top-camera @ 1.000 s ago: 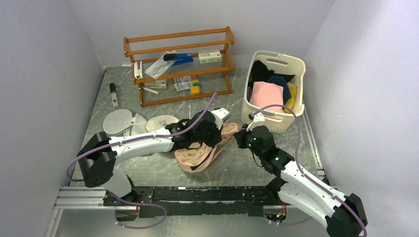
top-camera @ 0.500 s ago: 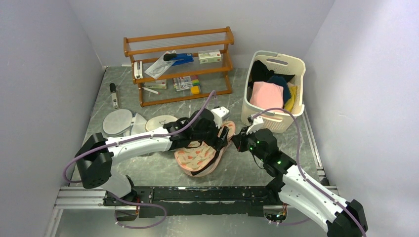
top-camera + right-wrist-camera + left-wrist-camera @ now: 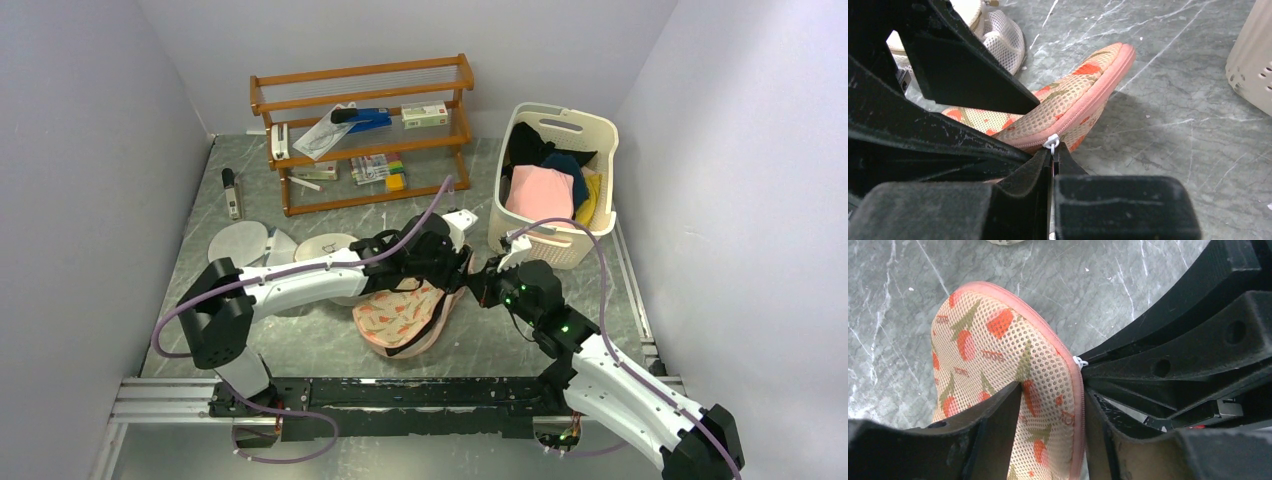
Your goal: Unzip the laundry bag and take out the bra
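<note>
From above, one peach-pink two-lobed mesh laundry bag (image 3: 405, 315) lies mid-worktop, in front of one wooden shelf rack (image 3: 362, 130) at the far edge and left of one white basket (image 3: 555, 185) at the right edge. The bag is more bunched than a second ago. The left wrist view shows the left gripper (image 3: 1053, 435) closing on a bag lobe. In the right wrist view, the right gripper (image 3: 1053, 155) is pressed together on one white zipper pull (image 3: 1051, 142).

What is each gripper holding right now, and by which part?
The left gripper holds nothing yet, but is closing on one mesh lobe of the laundry bag near its edge; the right gripper pinches the bag's white zipper pull.
</note>
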Controlling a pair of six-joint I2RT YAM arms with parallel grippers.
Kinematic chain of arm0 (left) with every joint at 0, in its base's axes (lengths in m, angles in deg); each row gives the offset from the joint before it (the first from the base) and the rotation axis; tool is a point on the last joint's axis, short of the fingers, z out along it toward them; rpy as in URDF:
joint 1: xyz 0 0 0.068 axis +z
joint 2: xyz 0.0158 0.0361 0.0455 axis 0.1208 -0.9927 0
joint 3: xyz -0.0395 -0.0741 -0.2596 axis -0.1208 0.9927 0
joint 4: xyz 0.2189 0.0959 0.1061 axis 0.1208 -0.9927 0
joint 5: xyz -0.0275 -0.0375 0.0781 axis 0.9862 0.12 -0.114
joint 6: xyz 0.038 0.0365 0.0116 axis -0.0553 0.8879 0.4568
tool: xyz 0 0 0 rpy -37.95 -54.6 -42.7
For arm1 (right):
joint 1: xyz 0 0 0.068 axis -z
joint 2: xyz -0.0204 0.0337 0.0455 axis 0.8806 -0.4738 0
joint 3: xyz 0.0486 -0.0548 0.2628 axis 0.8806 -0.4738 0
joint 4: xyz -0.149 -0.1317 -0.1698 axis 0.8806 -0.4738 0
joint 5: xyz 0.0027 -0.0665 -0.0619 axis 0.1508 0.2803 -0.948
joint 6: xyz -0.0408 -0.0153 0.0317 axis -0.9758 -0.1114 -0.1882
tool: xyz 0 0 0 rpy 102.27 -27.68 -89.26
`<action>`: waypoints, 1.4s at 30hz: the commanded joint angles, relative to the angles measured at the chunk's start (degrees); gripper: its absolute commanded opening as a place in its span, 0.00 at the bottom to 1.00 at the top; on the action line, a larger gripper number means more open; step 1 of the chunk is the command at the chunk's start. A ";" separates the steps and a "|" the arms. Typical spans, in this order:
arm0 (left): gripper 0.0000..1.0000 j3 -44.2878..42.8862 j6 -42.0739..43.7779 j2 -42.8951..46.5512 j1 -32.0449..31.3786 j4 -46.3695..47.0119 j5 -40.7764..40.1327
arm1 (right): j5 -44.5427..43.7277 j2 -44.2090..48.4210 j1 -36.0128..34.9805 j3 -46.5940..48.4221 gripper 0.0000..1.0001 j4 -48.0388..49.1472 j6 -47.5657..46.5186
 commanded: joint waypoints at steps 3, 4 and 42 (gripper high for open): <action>0.44 -2.88 1.23 -1.29 0.17 -0.47 -1.26 | -0.83 0.38 0.35 1.39 0.00 0.52 0.10; 0.38 -3.12 1.45 -1.39 0.14 -0.66 -1.42 | -1.52 0.18 0.38 1.67 0.00 0.12 0.20; 0.07 -9.89 9.55 -12.14 0.26 -4.34 -0.81 | -17.12 2.63 5.05 -4.32 0.00 -0.51 11.95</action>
